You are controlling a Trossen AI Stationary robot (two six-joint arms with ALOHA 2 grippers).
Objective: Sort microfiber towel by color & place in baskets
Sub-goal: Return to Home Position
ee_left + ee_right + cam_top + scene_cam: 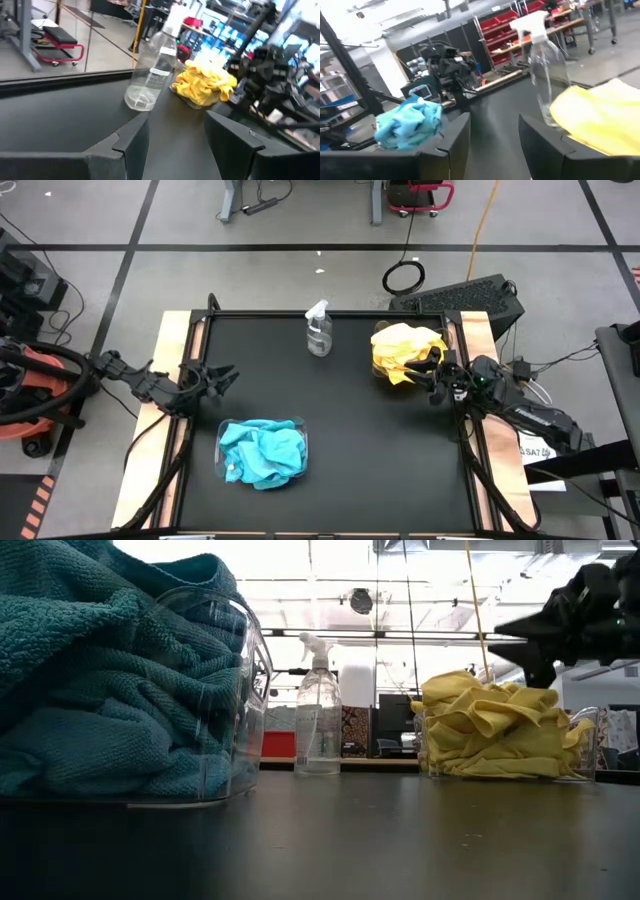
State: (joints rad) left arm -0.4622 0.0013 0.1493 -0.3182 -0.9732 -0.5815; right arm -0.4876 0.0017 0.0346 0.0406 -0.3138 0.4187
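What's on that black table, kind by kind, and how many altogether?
Clear bins: 2, teal-filled bin, yellow-filled bin
Towel heaps: 2, teal heap, yellow heap; single cloths uncountable
Spray bottle: 1
Total: 5

The whole table (pixel 380 450) is seen from straight above in the high view. The low view is taken at table-top height, very near the teal towels (pixel 100 690), and is faced across to the spray bottle (pixel 318 710) and yellow towels (pixel 490 730). The spray bottle and yellow towels are viewed past the left gripper (pixel 176 117) from the left wrist; past the right gripper (pixel 493 117), the teal towels are seen farther off. The spray bottle and yellow towels are shared by all four views
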